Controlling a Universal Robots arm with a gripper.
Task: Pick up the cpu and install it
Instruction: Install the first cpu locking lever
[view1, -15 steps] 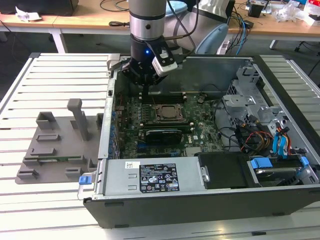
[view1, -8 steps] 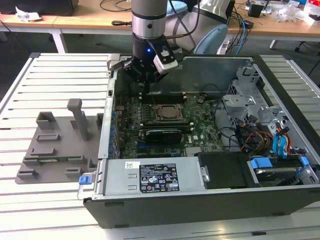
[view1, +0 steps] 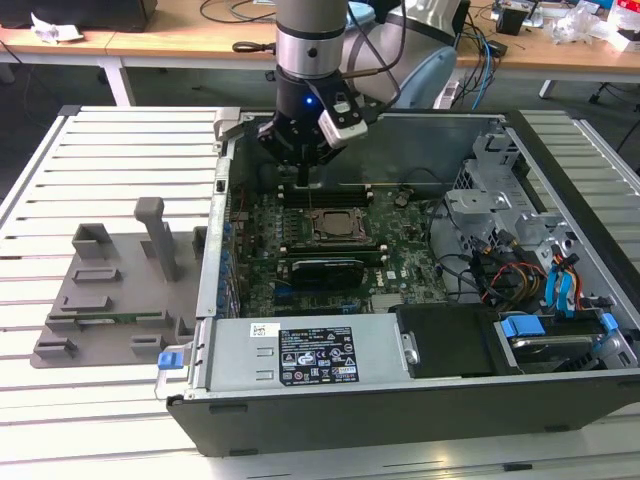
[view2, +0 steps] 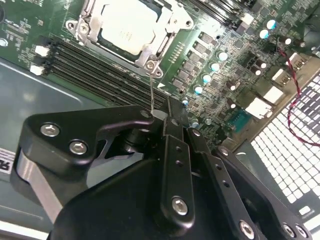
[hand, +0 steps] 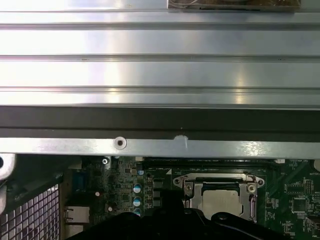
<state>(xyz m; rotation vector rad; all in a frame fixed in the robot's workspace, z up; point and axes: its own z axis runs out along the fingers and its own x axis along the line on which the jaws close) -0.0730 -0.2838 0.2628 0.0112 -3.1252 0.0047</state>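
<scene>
Exterior view: the arm (view1: 310, 40) reaches down from the far side into an open computer case (view1: 400, 400) lying on a slatted table (view1: 110, 160). The gripper (view1: 303, 178) hangs over the far edge of the motherboard (view1: 400, 260), just beyond the socket (view1: 335, 226). The cpu (view1: 334, 224) sits in the socket, its silver top showing inside the frame. A grey fixture (view1: 110, 290) lies on the table at the exterior view's left of the case, well apart from the gripper.

Second wrist view: the black fingers (view2: 175, 165) lie pressed together, nothing between them. Beyond them the cpu (view2: 127, 25) lies flat in the socket (view2: 150, 52), with memory slots (view2: 95, 70) beside it. A thin wire lever (view2: 151, 87) runs from the socket corner to the fingertips.

First wrist view: the case wall (hand: 160, 147) and table slats (hand: 160, 70) show, with the cpu (hand: 222, 200) in its socket (hand: 220, 180) near the gripper's dark outline. A row of capacitors (hand: 136, 197) stands beside the socket.

Pose: the wrist points straight down, the gripper apart from the cpu.
</scene>
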